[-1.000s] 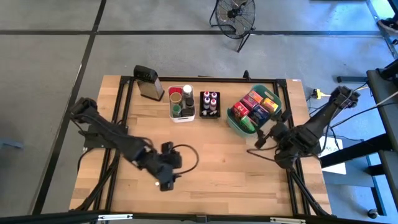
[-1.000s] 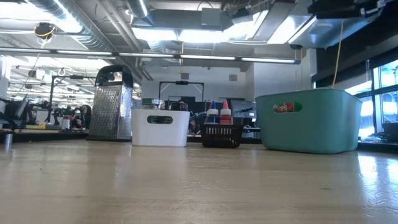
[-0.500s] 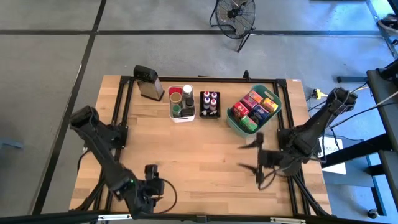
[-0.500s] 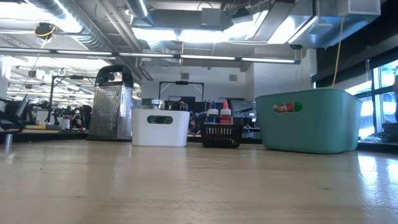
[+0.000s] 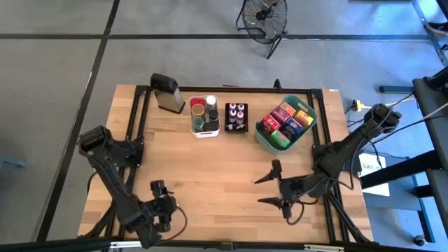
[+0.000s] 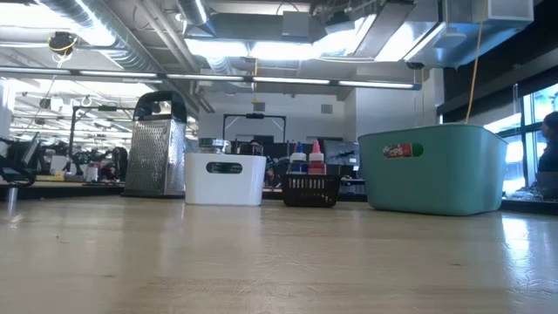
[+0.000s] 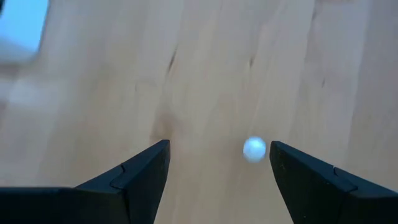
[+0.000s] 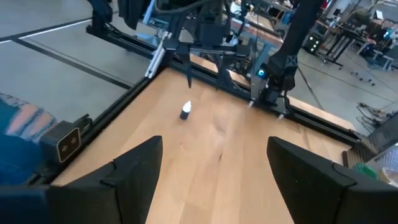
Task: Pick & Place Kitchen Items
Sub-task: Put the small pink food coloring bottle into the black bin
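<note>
wooden counter [image 5: 224, 168], bare in the middle. at its near edge we log the left end effector [image 5: 159, 210] low over the wood, fingers spread, nothing held. right end effector [image 5: 269, 189] nearby at the near right, also released and empty. along the far side: kitchen items [image 5: 285, 120] packed in the teal basket [image 5: 262, 140], bottles in the black tray [image 5: 236, 129], jars in the white bin [image 5: 207, 132], grater [image 5: 166, 92] at far left.
</note>
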You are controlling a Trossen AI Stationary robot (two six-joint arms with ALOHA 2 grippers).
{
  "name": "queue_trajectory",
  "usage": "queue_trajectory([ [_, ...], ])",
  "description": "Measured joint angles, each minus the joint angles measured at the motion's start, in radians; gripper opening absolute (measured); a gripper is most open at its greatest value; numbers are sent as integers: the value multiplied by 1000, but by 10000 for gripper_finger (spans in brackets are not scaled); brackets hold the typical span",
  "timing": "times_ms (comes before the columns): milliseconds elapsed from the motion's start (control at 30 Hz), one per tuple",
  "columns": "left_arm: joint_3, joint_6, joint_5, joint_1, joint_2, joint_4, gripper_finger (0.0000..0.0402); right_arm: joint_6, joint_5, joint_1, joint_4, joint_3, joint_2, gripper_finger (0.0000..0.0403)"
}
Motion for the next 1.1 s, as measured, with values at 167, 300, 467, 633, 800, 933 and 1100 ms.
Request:
queue_trajectory([
  [167,-69,-64,12,-37,0,84,271,24,-58,-28,-7,0,0,293],
  [300,-94,4,-2,-54,0,195,271,26,-115,-41,-6,0,0,293],
  [467,-101,15,-1,-53,1,208,271,26,-123,-47,-6,0,0,293],
  [633,-102,31,-53,-50,2,207,271,27,-122,-47,-7,0,0,293],
  [800,-125,11,-70,-52,2,236,271,29,-123,-47,-7,0,0,293],
  [933,-215,6,-41,-52,2,364,271,30,-123,-47,-10,0,0,293],
  [1100,-290,4,-59,-57,2,454,271,30,-123,-47,-22,-1,0,293],
])
